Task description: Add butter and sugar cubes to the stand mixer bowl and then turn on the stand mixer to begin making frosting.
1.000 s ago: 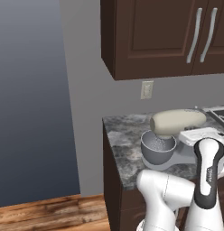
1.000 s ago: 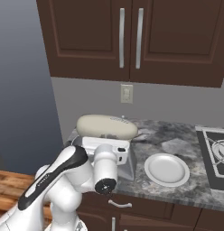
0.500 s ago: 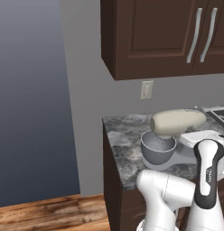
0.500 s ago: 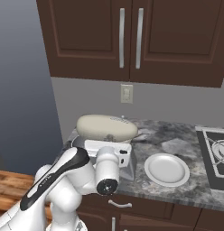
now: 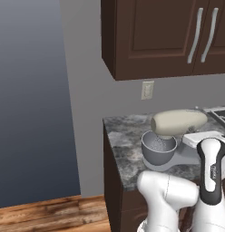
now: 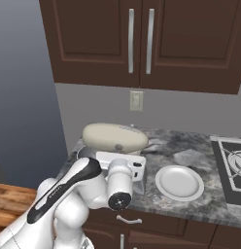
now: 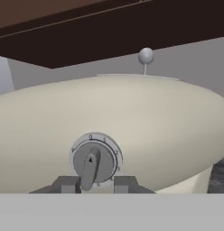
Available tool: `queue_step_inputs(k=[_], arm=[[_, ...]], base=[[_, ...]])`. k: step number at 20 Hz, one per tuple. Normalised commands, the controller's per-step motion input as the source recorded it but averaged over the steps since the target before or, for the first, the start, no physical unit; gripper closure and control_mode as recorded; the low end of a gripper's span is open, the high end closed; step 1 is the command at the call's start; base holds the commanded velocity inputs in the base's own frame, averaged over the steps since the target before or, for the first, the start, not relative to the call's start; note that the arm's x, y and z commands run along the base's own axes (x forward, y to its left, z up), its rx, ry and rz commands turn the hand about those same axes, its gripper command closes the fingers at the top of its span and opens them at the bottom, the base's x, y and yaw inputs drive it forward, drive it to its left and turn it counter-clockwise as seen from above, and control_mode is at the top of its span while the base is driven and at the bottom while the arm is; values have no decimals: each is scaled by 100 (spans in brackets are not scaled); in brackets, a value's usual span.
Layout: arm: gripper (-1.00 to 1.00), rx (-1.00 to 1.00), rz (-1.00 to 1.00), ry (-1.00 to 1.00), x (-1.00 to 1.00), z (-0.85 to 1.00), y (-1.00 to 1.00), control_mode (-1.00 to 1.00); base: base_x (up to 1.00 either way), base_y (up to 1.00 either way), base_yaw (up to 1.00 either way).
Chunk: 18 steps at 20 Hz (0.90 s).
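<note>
step: turn on stand mixer (image 6: 114,137), left end of counter (image 6: 190,204) | gripper (image 7: 92,184): fingers narrowly apart, flanking speed knob (image 7: 92,160) lever; contact unclear | advice: close squarely on lever, rotate gently | mixer bowl (image 5: 157,149) under head

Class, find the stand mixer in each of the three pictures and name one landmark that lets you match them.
Left base view: stand mixer at right of centre on the counter, head over the stand mixer bowl.
Right base view: left of centre, partly behind the arm, left of the white plate.
Hand view: its cream head close up, with its grey dial low in the middle.
Shared landmark: the dark wall cabinets above.
</note>
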Motion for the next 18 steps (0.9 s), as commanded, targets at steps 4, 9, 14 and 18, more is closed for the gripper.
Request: queue_step_inputs(k=[4,9,14,18], arm=[[100,0,-4,0,22,0,12,-100],[100,1,-4,0,9,8,20,-100],[100,4,-6,0,1,5,24,-100],[100,11,-7,3,3,20,21,-100]], base=[[0,0,0],[0,0,0],[0,0,0],[0,0,0]])
